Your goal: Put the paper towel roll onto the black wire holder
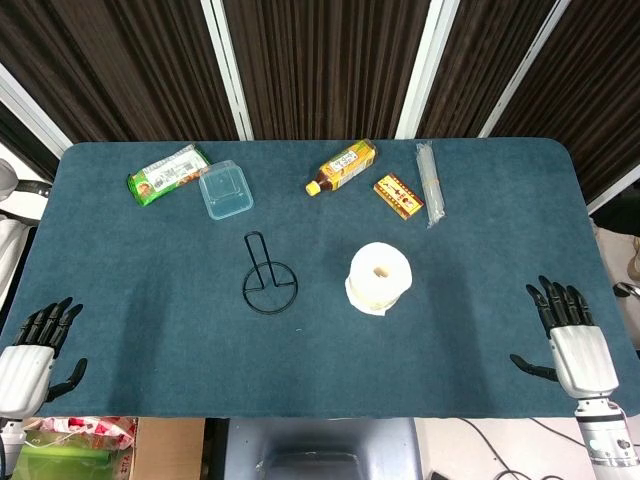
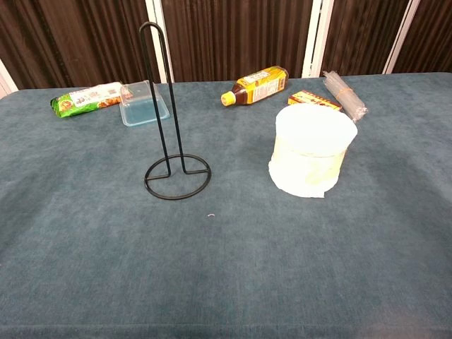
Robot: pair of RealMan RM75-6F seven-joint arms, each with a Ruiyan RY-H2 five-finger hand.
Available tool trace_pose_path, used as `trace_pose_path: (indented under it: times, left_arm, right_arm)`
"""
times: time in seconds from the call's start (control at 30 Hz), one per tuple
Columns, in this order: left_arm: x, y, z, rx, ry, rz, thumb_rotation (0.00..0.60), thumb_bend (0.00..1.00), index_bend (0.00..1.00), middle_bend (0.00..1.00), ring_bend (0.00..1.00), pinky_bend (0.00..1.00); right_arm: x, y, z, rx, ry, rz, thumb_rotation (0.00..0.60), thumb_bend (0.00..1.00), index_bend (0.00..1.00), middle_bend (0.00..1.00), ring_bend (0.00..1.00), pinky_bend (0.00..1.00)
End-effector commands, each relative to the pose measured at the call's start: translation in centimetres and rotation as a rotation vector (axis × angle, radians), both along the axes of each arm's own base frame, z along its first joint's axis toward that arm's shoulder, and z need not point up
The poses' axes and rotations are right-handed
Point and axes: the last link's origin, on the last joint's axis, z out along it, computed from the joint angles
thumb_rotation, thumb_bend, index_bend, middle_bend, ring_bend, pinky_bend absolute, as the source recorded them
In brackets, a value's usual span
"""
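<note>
- Head view: the paper towel roll (image 1: 380,275) stands on end on the blue bench (image 1: 150,300), right of centre, its core hole facing up.
- The black wire holder (image 1: 270,280) stands upright just left of the roll, apart from it.
- The left hand (image 1: 35,345) rests at the near left edge of the bench, fingers spread wide, holding nothing.
- The right hand (image 1: 570,335) rests at the near right edge, fingers likewise apart and holding nothing.
- Along the far side, left to right: a green snack packet (image 1: 168,174), a clear plastic container (image 1: 225,188), a tea bottle (image 1: 342,166) lying on its side, a small orange box (image 1: 398,195) and a sleeve of clear cups (image 1: 431,182).
- Chest view: the holder (image 2: 173,120) stands with its ring base flat on the bench (image 2: 226,268); the roll (image 2: 311,150) sits to its right, a loose sheet end hanging at its near side.
- Neither hand shows in this view.
</note>
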Motion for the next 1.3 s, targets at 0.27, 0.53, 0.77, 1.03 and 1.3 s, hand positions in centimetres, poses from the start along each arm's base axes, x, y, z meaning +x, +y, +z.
trace_pose_path:
  times: [0.27,0.53,0.77,1.03,1.3]
  left_arm:
    - [-0.2,0.4,0.4,0.019,-0.018,0.003,0.600,0.41,0.00,0.00,0.00,0.10]
    - [-0.4,0.6,0.4,0.021,-0.012,0.017,0.600,0.41,0.00,0.00,0.00,0.10]
    - [-0.6,1.1,0.1,0.013,-0.003,0.037,0.600,0.41,0.00,0.00,0.00,0.10]
    - [-0.5,1.1,0.2,0.015,-0.005,0.036,0.600,0.41,0.00,0.00,0.00,0.10]
    - [-0.6,0.9,0.3,0.021,-0.008,0.037,0.600,0.41,0.00,0.00,0.00,0.10]
  right_arm:
    - [2.0,-5.4,-2.5,0.104,-0.099,0.103,0.600,0.10,0.00,0.00,0.00,0.00]
    - [6.3,-15.1,-5.2,0.297,-0.197,0.068,0.600,0.10,0.00,0.00,0.00,0.00]
    - [8.8,-18.1,-7.4,0.367,-0.214,0.017,0.600,0.10,0.00,0.00,0.00,0.00]
    - [10.0,-19.0,-9.1,0.448,-0.207,-0.042,0.600,0.10,0.00,0.00,0.00,0.00]
    - [11.0,-19.3,-10.0,0.488,-0.221,-0.056,0.600,0.10,0.00,0.00,0.00,0.00]
